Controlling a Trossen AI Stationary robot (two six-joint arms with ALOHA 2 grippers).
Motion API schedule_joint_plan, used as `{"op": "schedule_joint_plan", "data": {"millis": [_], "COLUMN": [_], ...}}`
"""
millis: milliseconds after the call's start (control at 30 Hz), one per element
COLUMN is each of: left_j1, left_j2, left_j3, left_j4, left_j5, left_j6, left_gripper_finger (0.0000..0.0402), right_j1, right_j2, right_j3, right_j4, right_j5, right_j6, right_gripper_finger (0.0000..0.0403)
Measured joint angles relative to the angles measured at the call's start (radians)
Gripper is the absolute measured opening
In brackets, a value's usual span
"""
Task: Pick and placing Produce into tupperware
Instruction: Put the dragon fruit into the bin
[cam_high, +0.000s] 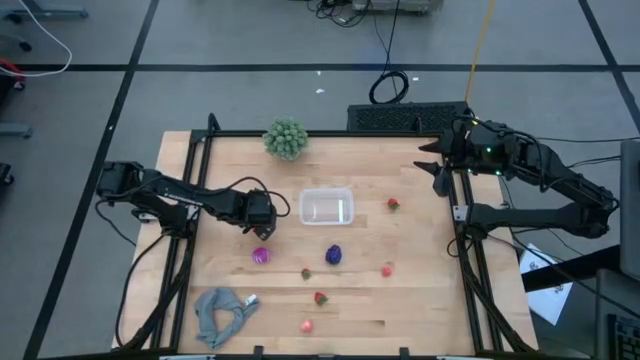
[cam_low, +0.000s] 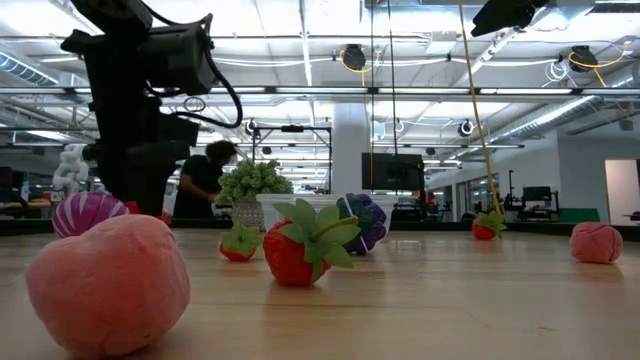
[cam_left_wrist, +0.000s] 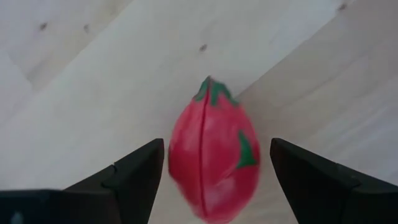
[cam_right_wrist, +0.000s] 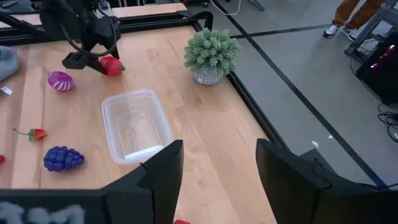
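Table edges: the wooden table (cam_high: 420, 290) was bounded by a dark frame on its left, right and far sides; the green bushy plant (cam_high: 285, 138) stood at the far edge.
Open room: bare wood was seen between the tupperware (cam_high: 327, 208) and the right frame, broken only by one small red piece (cam_high: 393, 204); the strip between the tupperware and the far edge was unoccupied.
Tupperware: it was placed near the table's middle, upright, with nothing visible inside.
Left gripper (cam_high: 262, 228): it was positioned just left of the tupperware, above a red, green-tipped produce piece (cam_left_wrist: 214, 158). In the left wrist view the fingers (cam_left_wrist: 134, 177) were spread wide, with the piece lying between them and a gap showing on each side; no contact could be made out.
Right gripper (cam_high: 436, 165): it was held at the table's right edge, well apart from all produce, with its fingers parted and nothing between them.
Produce near the left gripper: a magenta striped piece (cam_high: 261, 255) lay just beside it, toward the near edge.
Other produce: a dark purple grape cluster (cam_high: 333, 255) lay just in front of the tupperware; a strawberry (cam_high: 320, 297), a pink piece (cam_high: 306, 325) and another pink piece (cam_high: 387, 270) were scattered nearer the front.
Grey cloth (cam_high: 222, 312): it was crumpled at the near-left corner.
Background: a person (cam_low: 203, 180) was seen beyond the table in the low view.
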Motion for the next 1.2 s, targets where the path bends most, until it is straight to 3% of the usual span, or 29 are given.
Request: {"op": "schedule_joint_plan", "data": {"millis": [400, 767, 1200], "left_j1": [0.001, 0.001, 0.037], "left_j2": [0.049, 0.045, 0.005], "left_j3": [0.001, 0.001, 0.029], "left_j4": [0.02, 0.02, 0.004], "left_j5": [0.001, 0.005, 0.016], "left_j6": [-0.008, -0.001, 0.068], "left_gripper_finger": [0.0298, 0.0219, 0.0257], "right_j1": [0.0, 0.0, 0.0], "right_j2": [0.016, 0.018, 0.017], "right_j3": [-0.024, -0.064, -0.064], "right_j4": [0.033, 0.045, 0.124], "right_j5": [0.0, 0.0, 0.0], "right_j6": [-0.001, -0.008, -0.038], "right_gripper_finger": [0.0193, 0.0193, 0.0193]}}
